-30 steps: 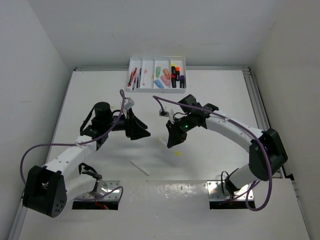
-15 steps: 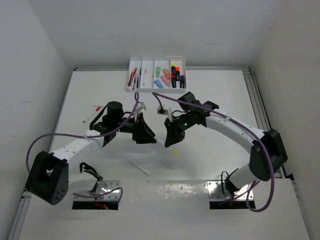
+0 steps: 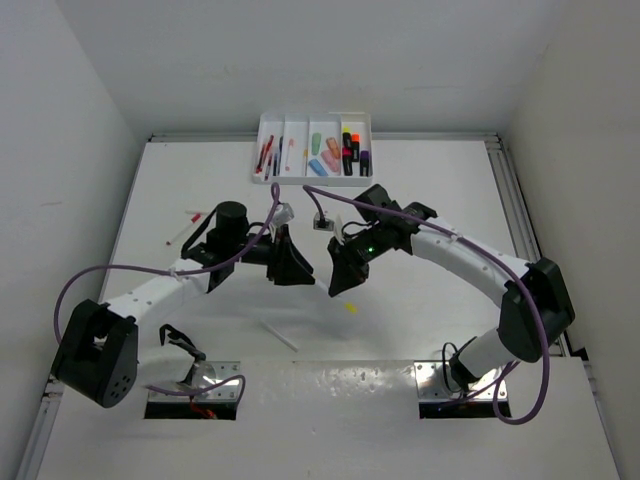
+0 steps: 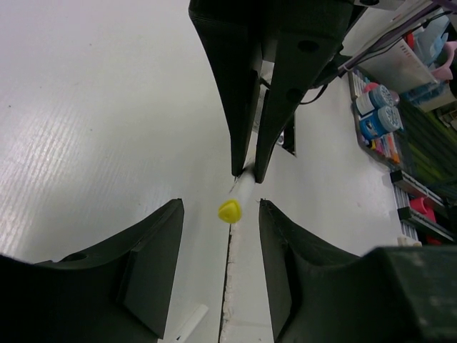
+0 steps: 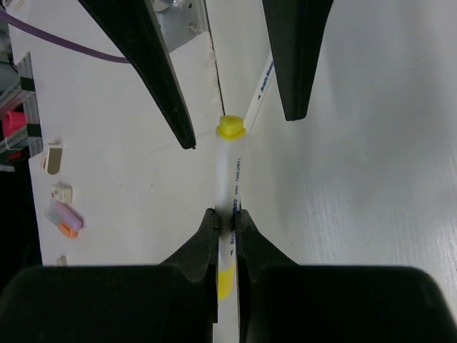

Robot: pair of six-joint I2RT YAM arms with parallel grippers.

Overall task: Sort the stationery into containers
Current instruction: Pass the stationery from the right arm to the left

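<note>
My right gripper (image 3: 338, 280) (image 5: 226, 212) is shut on a white pen (image 5: 230, 171) with a yellow end (image 4: 230, 211) and holds it above the table, pointing at my left gripper. My left gripper (image 3: 296, 268) (image 4: 220, 206) is open, its jaws on either side of the pen's yellow end without touching it. The white divided tray (image 3: 313, 181) stands at the back centre with several highlighters and pens in it. A second white pen (image 3: 279, 335) (image 5: 260, 89) lies on the table below the grippers.
A red and white pen (image 3: 185, 225) lies at the left of the table. The other end of the held white pen, also yellow, sticks out past the right gripper. Silver base plates (image 3: 455, 380) sit at the near edge. Purple cables loop over both arms.
My left gripper has swung right and forward until its open jaws reach the pen's yellow end. My right gripper has shifted slightly left with the pen.
</note>
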